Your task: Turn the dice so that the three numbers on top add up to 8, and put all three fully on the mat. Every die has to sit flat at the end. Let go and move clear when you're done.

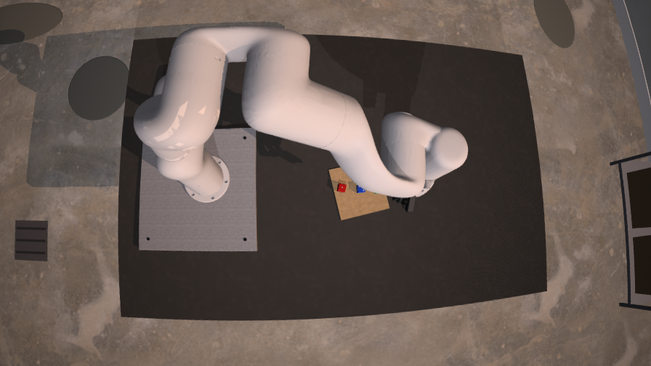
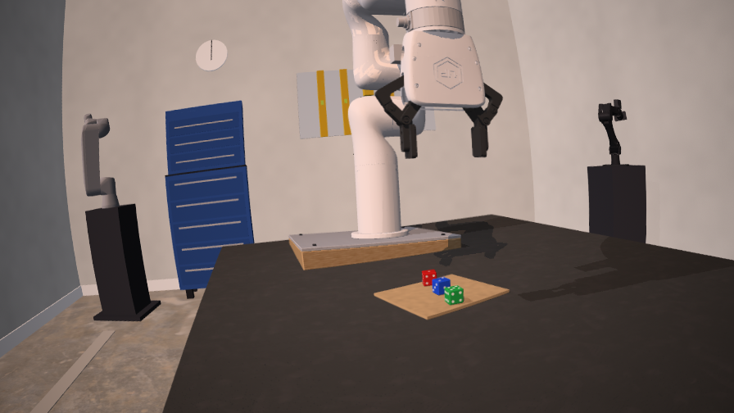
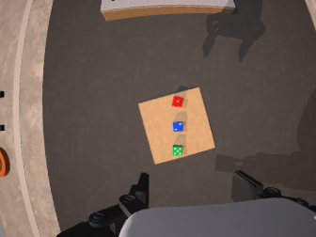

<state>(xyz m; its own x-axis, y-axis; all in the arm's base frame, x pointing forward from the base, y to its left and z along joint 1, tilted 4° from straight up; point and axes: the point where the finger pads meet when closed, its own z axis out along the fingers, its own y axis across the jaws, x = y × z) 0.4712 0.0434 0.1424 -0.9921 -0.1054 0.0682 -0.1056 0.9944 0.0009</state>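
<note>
The mat [image 1: 359, 210] [image 2: 410, 302] [image 3: 157, 141] is a square tan board. The red die [image 1: 341, 187] [image 2: 428, 278] [image 3: 178, 102] sits flat on it with one pip on top. The blue die [image 1: 360, 189] [image 2: 441, 285] [image 3: 178, 126] sits flat in the middle of the row with two pips on top. The green die [image 2: 454, 295] [image 3: 177, 150] sits flat near the mat's edge with five pips on top; the arm hides most of it in the top view. All three look fully on the mat, apart from each other. My gripper [image 2: 445, 154] [image 3: 191, 186] is open and empty, high above the table.
The arm's base plate [image 1: 197, 227] [image 2: 369, 255] [image 3: 169, 11] stands on the dark table [image 1: 296, 273] [image 2: 307, 349] [image 3: 94, 94], behind the mat in the exterior view. The arm reaches over part of the mat in the top view. A blue cabinet [image 2: 207, 205] stands beyond the table.
</note>
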